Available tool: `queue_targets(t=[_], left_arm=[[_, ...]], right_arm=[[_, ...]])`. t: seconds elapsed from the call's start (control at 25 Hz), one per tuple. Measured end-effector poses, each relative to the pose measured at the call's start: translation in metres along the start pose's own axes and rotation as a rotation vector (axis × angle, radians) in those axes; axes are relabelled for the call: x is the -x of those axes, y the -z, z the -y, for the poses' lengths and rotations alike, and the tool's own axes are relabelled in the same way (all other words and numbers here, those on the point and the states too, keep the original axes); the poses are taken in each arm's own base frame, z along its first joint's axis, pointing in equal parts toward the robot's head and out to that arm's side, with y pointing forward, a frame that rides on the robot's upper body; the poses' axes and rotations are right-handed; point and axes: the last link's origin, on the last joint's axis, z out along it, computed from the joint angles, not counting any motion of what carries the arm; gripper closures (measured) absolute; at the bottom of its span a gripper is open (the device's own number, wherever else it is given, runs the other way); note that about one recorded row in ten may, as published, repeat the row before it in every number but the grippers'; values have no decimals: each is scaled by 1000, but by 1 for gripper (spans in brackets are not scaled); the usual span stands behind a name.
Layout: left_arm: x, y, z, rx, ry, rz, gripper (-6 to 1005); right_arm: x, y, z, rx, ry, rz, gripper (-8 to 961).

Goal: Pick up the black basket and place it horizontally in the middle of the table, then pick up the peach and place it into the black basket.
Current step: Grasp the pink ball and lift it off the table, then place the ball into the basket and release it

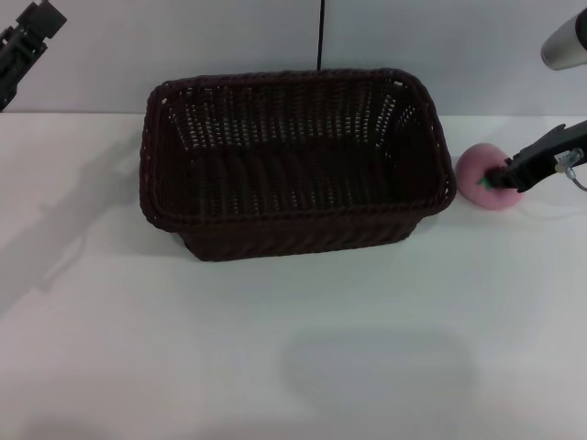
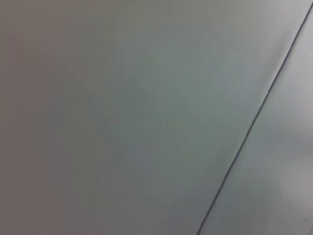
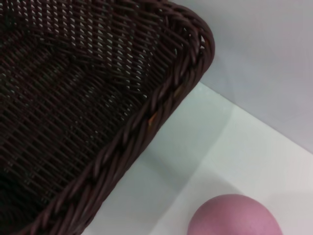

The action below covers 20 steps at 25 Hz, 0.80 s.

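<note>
While L arm sits parked, right end effector [image 1: 498,177] touches peach [image 1: 479,177] beside black basket [image 1: 293,165].

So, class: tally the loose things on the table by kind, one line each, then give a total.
Basket: 1
Peach: 1
Total: 2, both on the table.

1. Black basket [image 1: 293,165]: 1, sitting on the bench [image 1: 275,348].
2. Peach [image 1: 488,179]: 1, on the bench beside the basket's right end.
3. Bench: 1.
4. Grippers in head view: 2, left gripper [image 1: 27,37] raised at the far left corner, right gripper [image 1: 514,172] at the peach.
5. Inside the basket: 0 items.
</note>
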Motion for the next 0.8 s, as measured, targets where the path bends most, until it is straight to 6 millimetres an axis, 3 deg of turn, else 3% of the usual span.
queue_targets(t=[0.28,0.56,0.8], left_arm=[[-2,5,3,-25,-6,-6,518],[-4,3,4,-24,1,-5,518],[-2,3,4,-26,9,-1,518]], right_arm=[[-7,12,6,-28,-110,117,831],[-21,49,18,-30,-267,374,881],[-8,79,11,58,-290,636,907]])
